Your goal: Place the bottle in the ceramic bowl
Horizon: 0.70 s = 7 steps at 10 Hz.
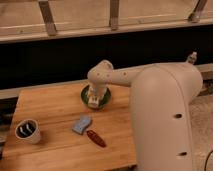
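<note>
The green ceramic bowl (106, 100) sits at the back middle of the wooden table (50, 105). My gripper (95, 99) hangs straight down over the bowl's middle, at the end of the white arm that reaches in from the right. It is shut on the small whitish bottle (93, 104), which stands roughly upright under the fingers with its lower end inside the bowl's rim. The wrist hides part of the bowl.
A white cup with a dark inside (28, 131) stands near the table's left front. A blue-grey sponge-like piece (82, 124) and a dark red oblong thing (96, 138) lie in front of the bowl. My bulky white arm body (165, 120) covers the table's right side.
</note>
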### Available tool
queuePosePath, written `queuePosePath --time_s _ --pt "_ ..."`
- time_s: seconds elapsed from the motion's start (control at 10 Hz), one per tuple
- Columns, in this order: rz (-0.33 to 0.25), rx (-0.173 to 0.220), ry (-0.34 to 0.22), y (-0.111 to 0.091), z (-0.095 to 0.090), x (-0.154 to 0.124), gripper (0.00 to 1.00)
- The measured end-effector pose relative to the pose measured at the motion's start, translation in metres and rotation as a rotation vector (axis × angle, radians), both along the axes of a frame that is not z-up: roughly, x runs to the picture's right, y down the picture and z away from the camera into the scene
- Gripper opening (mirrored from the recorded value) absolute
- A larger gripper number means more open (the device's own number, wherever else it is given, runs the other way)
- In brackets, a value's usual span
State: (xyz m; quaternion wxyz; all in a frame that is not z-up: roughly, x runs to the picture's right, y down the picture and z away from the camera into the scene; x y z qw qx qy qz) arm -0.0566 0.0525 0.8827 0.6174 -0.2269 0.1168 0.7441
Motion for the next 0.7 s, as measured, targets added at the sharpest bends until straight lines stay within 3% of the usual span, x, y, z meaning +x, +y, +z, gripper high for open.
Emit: queuePosePath --time_s 0.3,0.5,0.6,0.7 --pt "0.057 0.101 -0.083 -0.012 -0.005 -0.004 0.01" --pt "0.052 0.113 -0.091 -0.016 -0.01 -0.013 0.04" --pt "0.052 0.111 -0.09 -0.015 -0.01 -0.012 0.1" --pt "0.053 0.112 -0.088 -0.015 -0.01 -0.011 0.22"
